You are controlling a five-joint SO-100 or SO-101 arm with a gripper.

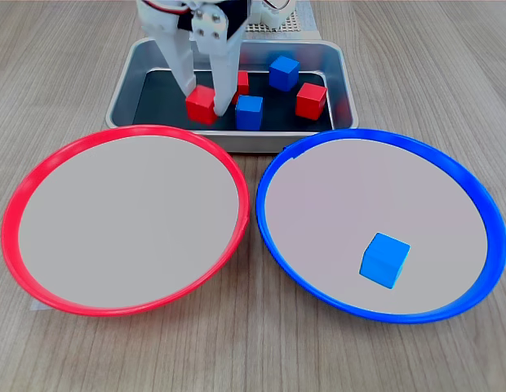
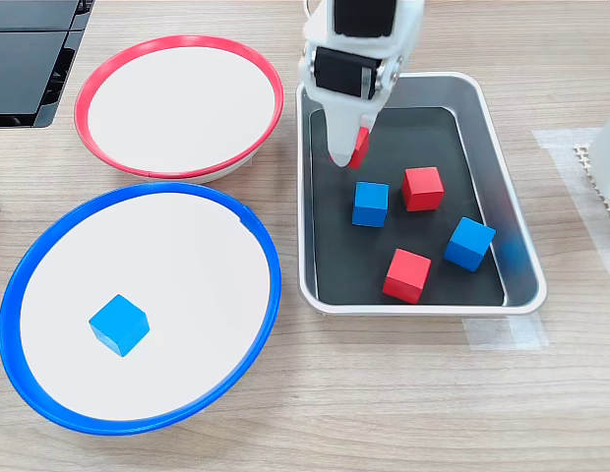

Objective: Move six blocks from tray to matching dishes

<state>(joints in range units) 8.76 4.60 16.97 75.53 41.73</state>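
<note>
Red block [image 1: 201,104] gripped by closed tool [image 1: 206,96] over tray [image 1: 339,73]; no writing visible.

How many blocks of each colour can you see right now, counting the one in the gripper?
Red blocks: 3, one between the gripper fingers, two loose in the tray at and.
Blue blocks: 3, two in the tray, one in the blue-rimmed dish.
Total: 6
</note>
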